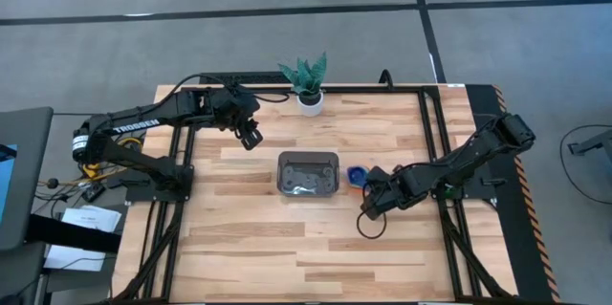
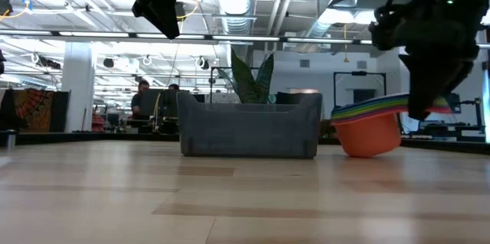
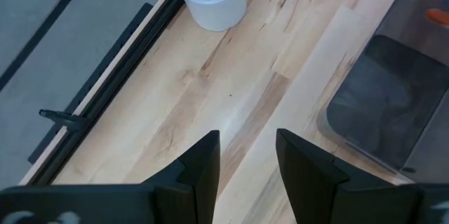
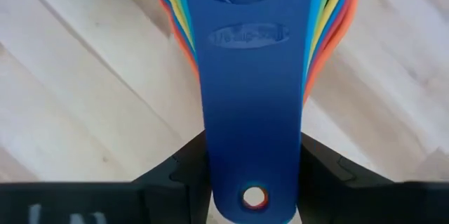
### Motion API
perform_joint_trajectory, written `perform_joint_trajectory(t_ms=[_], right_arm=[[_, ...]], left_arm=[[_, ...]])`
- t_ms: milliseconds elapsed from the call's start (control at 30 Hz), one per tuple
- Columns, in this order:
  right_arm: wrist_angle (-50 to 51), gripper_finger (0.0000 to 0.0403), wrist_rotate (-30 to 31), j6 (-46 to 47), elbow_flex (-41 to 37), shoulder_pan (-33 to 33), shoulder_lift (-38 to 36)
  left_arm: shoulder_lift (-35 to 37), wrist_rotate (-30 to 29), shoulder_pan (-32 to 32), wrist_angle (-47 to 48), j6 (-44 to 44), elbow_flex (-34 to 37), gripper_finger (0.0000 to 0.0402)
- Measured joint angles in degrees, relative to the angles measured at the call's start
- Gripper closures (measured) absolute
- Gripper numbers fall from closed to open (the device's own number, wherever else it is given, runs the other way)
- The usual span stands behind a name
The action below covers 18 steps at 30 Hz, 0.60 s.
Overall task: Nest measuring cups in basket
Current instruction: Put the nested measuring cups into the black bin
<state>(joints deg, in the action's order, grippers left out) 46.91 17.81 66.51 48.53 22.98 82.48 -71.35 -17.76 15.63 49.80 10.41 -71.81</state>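
The measuring cups (image 1: 359,176) sit nested in one stack just right of the basket (image 1: 308,173), a dark grey plastic tray. In the low view the stack (image 2: 371,133) is tilted, orange cup lowest, with coloured rims fanned above it. My right gripper (image 1: 371,205) is opening around the stacked handles, on the stack's near-right side. My left gripper (image 1: 251,137) hangs open in the air to the far left of the basket, near the potted plant; its two fingers (image 3: 247,161) are parted over bare wood. My right gripper (image 4: 252,175) has the stacked flat handles between its two fingers, near their free end with the hole (image 4: 254,197); the dark blue handle (image 4: 245,112) is on top. The fingers lie along the handles, coming from the table's near right. The stack tilts, handles raised (image 2: 383,106); whether the orange cup touches the table I cannot tell.
A white-potted plant (image 1: 308,95) stands at the far edge behind the basket. Black frame rails (image 1: 430,133) run along the table's sides. Bare wood lies in front of the basket (image 1: 306,248).
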Motion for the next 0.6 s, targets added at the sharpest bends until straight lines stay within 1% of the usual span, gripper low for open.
perform_joint_trajectory(t_ms=[200,400,600], right_arm=[[0.32,0.0203,-5.58,-0.81,-0.64,-2.85,0.00],[0.23,0.0193,-8.92,-3.61,-0.66,-7.54,0.00],[-0.01,0.0191,-10.89,-5.60,-0.66,-10.14,0.00]], left_arm=[[0.00,0.00,0.00,0.00,0.42,0.00,0.0272],[0.00,0.02,0.00,0.00,0.64,0.00,0.0272],[0.00,0.99,0.01,0.02,0.61,0.00,0.0272]])
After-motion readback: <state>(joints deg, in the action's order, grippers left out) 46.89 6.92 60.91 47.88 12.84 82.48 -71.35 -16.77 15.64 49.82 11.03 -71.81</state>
